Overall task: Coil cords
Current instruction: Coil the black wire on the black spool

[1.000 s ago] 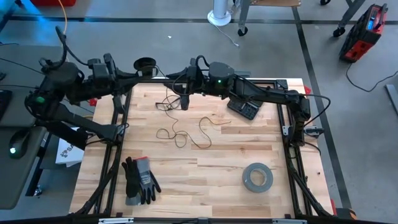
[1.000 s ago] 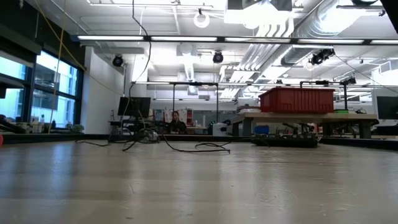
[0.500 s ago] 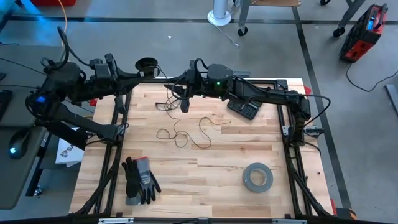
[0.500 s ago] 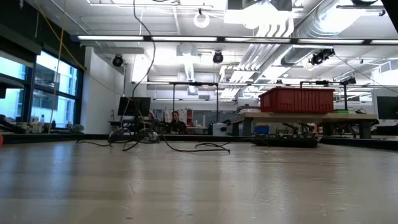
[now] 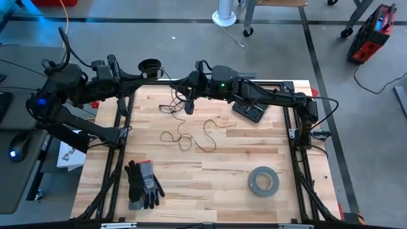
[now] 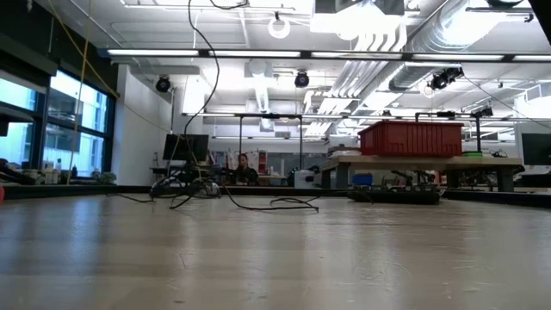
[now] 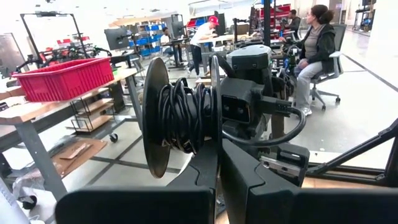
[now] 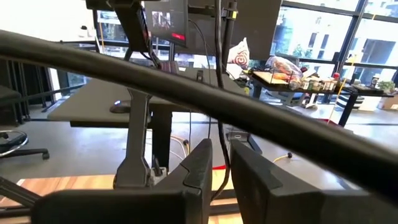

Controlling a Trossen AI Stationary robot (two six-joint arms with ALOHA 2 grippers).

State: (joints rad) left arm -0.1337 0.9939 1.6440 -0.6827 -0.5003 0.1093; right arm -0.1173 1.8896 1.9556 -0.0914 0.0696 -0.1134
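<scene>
The cords show as one thin dark cord: slack loops (image 5: pixel 186 135) lie on the wooden table (image 5: pixel 222 162), and one stretch (image 6: pixel 195 103) rises from them. Its small black spool (image 7: pixel 180 118), partly wound, hangs past the table's far left corner (image 5: pixel 150 65), with my left gripper (image 7: pixel 219 155) shut on it. My right gripper (image 8: pixel 222 163) reaches level over the table's far edge (image 5: pixel 180 95), fingers not yet closed on the cord. My left gripper pinches one round flange of the spool (image 7: pixel 214 87) at its rim, between its two fingers. The fingers come in level. The spool is lifted clear, its axis level and lying across the fingers. My right gripper has the thin cord (image 8: pixel 219 134) between its two fingers, which point level toward the table's left. The cord crosses the fingers and runs upright past them. Below the gripper it hangs slack down to the loops on the table.
A grey tape roll (image 5: pixel 262 180) lies near the front right and a pair of black gloves (image 5: pixel 143 184) near the front left. A dark keypad device (image 5: pixel 249 112) sits under my right arm. Black frame rails (image 5: pixel 117 159) line the table's sides. People (image 7: pixel 314 50) work in the room beyond.
In the low view the rising stretch of cord has kept much the same bow, now shifted slightly toward the picture's right. The loops on the table have stayed where they were.
</scene>
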